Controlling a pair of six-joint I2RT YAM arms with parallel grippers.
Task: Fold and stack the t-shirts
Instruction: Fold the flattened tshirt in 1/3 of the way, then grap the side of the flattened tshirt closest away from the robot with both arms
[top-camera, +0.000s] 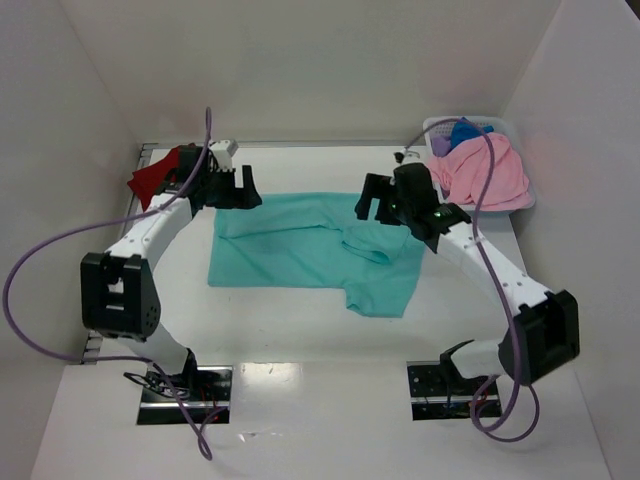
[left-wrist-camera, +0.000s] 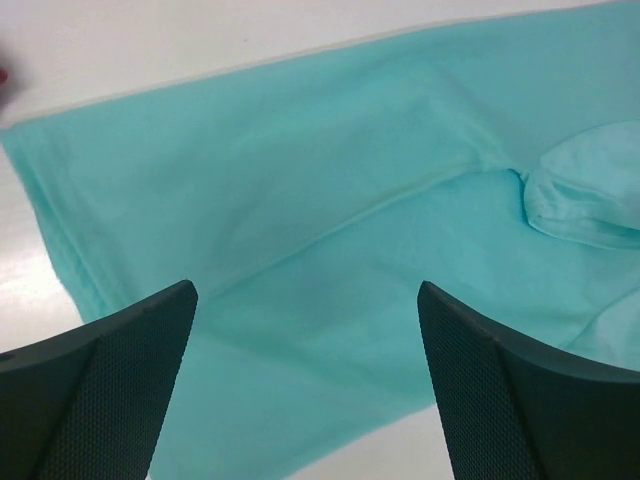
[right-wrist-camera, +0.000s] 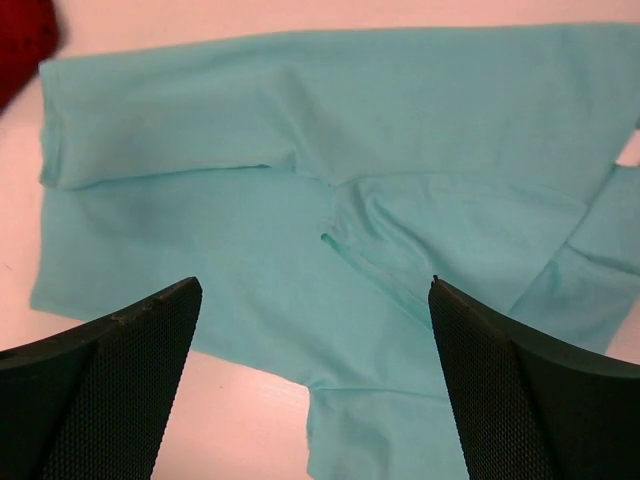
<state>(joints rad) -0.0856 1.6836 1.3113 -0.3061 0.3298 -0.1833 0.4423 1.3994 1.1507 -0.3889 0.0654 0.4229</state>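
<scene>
Jaws on both arms stand wide apart w/ nothing between them; wrist views show only cloth under the fingers. Position: left jaws over far-left corner of teal short-sleeved fabric t-shirt (top-camera: 300, 250); right jaws over its far-right part, just above the sleeve that lies turned in on the body.

Teal tee lies flat on white desk (top-camera: 300, 340), between the 2 arms, partly folded. Long axis runs L–R across the arms. One flap sticks out toward the bases at the near-right corner, so outline isn't a clean rectangle yet.

Others, rel. to teal tee:
- crumpled dark red fabric shirt (top-camera: 155, 178): beyond far-left corner, behind L arm.
- white perforated plastic basket (top-camera: 432, 124): beyond far-right corner, w/ pink shirt (top-camera: 485, 172) spilling over the rim, blue shirt (top-camera: 468, 130) and purple shirt (top-camera: 441, 145) at the back.

Judgement: fold in progress, no stack yet. Next fold prob. turns on the near-right flap. R arm is nearer to it, L arm well apart. Either pair must drop to a cloth edge before closing.
</scene>
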